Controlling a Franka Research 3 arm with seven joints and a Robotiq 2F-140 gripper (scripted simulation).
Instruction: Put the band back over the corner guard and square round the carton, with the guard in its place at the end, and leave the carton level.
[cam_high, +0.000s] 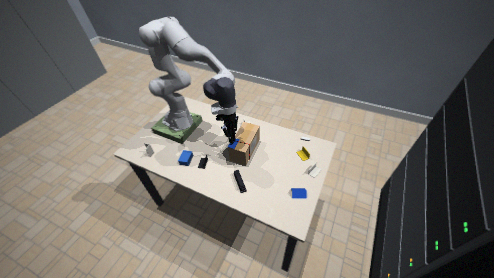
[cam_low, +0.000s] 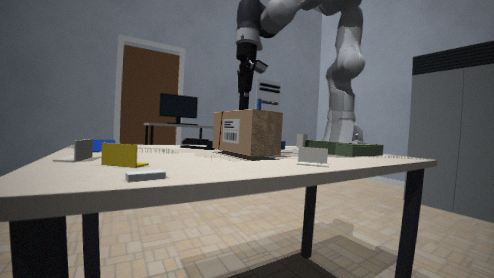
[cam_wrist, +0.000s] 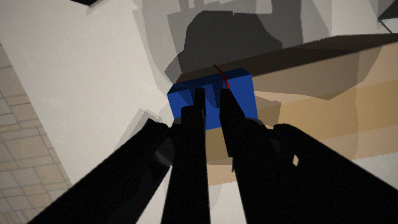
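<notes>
Gripper: the black two-finger gripper (cam_wrist: 212, 102) is hanging fingers-down over the near top corner of the carton, its fingers drawn close together with a narrow gap; whether the thin band is pinched in that gap I cannot tell.
Corner guard: the blue angular corner guard (cam_wrist: 239, 90) is sitting on a top corner of the carton, partly hidden behind the fingertips.
Band: the thin red band (cam_wrist: 223, 77) is showing as a short line running over the guard's top edge, just above the fingertips; it is also crossing the carton's labelled face (cam_low: 220, 131).
Carton: the brown cardboard carton with a barcode label (cam_high: 248, 141) is standing flat on the table near its middle.
Table: the pale rectangular table on black legs (cam_high: 280, 210) is carrying the arm's green base plate (cam_high: 162, 131) at one corner.
Arm: the white jointed arm (cam_high: 170, 47) is bending over and down to the carton.
</notes>
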